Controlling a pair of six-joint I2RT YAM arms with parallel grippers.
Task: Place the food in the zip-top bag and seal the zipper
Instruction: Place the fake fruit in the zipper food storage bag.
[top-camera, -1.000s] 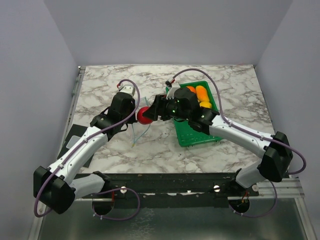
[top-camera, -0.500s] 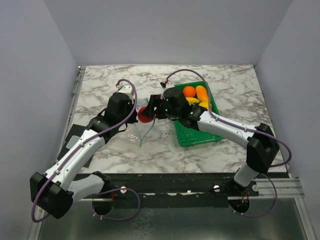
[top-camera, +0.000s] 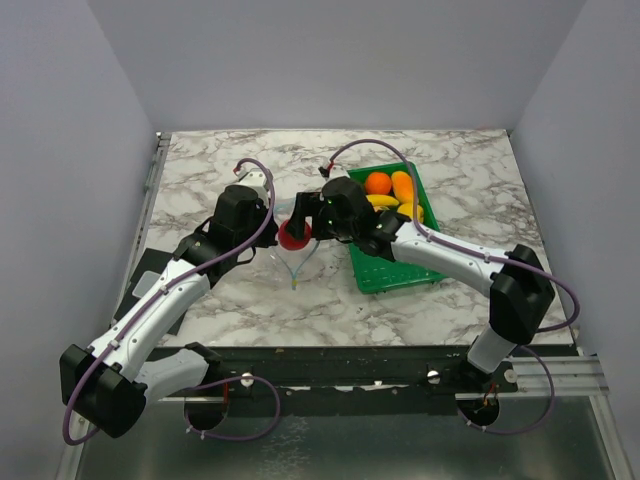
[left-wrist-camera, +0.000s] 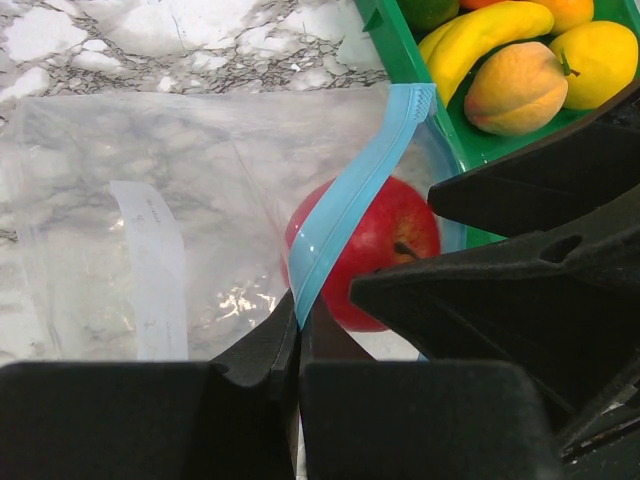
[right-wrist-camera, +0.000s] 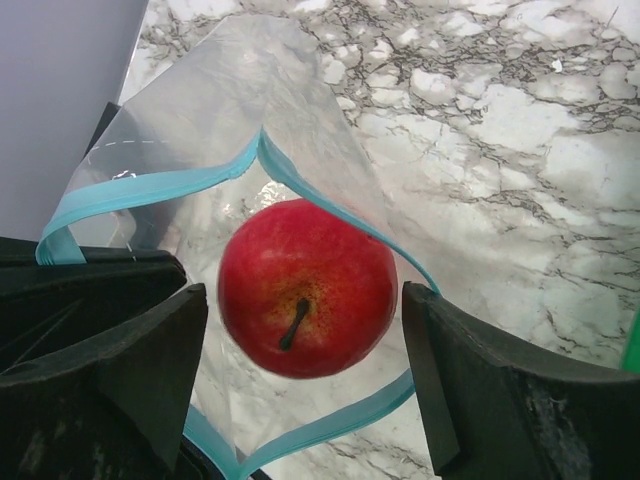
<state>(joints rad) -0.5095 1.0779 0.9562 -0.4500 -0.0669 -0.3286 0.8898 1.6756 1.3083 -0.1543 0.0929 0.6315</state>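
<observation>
Widened since before, right pincer (right-wrist-camera: 300, 345) flanks the red apple (right-wrist-camera: 307, 285), gaps both sides; left pincer (left-wrist-camera: 300, 340) clamps zipper (left-wrist-camera: 350, 210).

Clear crinkly plastic bag (right-wrist-camera: 225, 95), glossy smooth apple (right-wrist-camera: 305, 287), marble-look tabletop (right-wrist-camera: 520, 150)

Green tray (top-camera: 385, 272) on white-grey marble table (top-camera: 200, 180)

Red apple (right-wrist-camera: 305, 288) in open zip-top bag (left-wrist-camera: 100, 150)
</observation>
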